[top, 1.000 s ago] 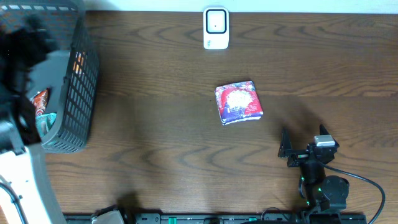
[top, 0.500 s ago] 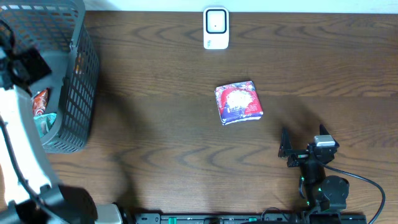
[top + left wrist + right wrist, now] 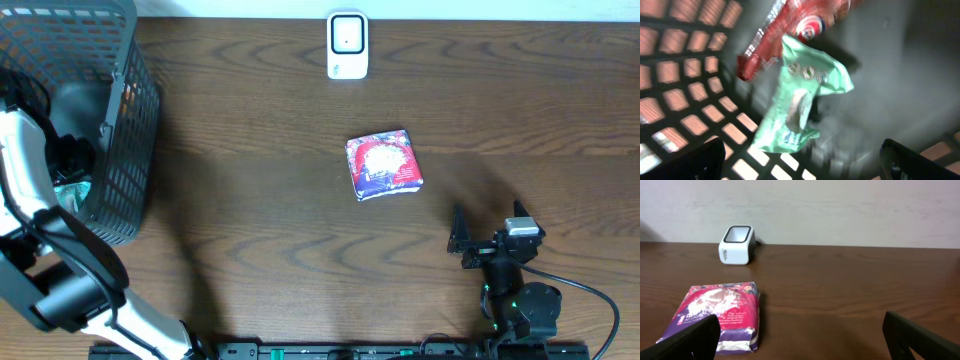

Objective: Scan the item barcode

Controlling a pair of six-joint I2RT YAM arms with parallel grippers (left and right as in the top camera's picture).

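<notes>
Left hand (image 3: 805, 165), wide open and empty, hangs inside the basket (image 3: 125, 150), green packet (image 3: 800, 105) just ahead. Right hand (image 3: 805, 337), equally open and empty, has the red packet (image 3: 720, 312) ahead-left.

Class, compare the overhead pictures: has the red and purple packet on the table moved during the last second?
No. The packet sits at the same spot near the white scanner, turned the same way.

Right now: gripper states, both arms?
Left gripper: open, holding nothing, inside the basket over a green packet.
Right gripper: open, empty, to the right of the red-purple packet.
</notes>
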